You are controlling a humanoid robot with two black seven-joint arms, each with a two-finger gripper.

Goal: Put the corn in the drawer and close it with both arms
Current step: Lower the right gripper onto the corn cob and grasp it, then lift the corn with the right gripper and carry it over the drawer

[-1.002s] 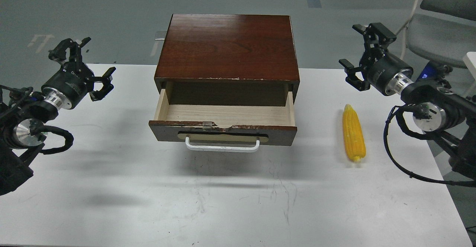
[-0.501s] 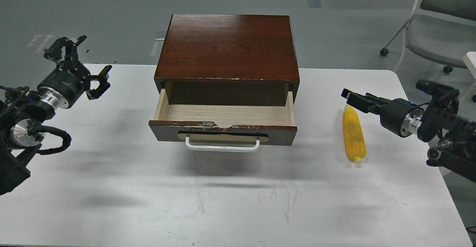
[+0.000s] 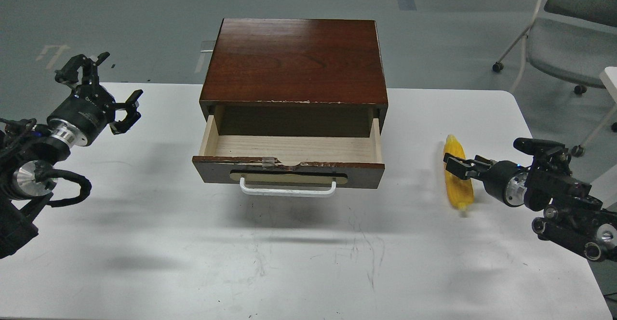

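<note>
The corn (image 3: 460, 192), a bright yellow cob, lies lengthwise on the white table (image 3: 289, 257) to the right of the cabinet. My right gripper (image 3: 460, 166) is low over the cob's middle and covers part of it; its dark fingers cannot be told apart. The drawer (image 3: 289, 169) is pulled open, its pale wood inside empty, with a white bar handle (image 3: 288, 191) in front. My left gripper (image 3: 108, 86) is open and empty, raised over the table's far left, well away from the drawer.
The dark brown cabinet (image 3: 294, 60) stands at the middle back of the table. A grey wheeled chair (image 3: 564, 45) stands on the floor beyond the table's right back corner. The table's right edge is close behind my right arm.
My right gripper has swung down from high at the right and moved toward the front onto the corn's middle. My left gripper has drifted slightly left. The corn and drawer have not moved.
</note>
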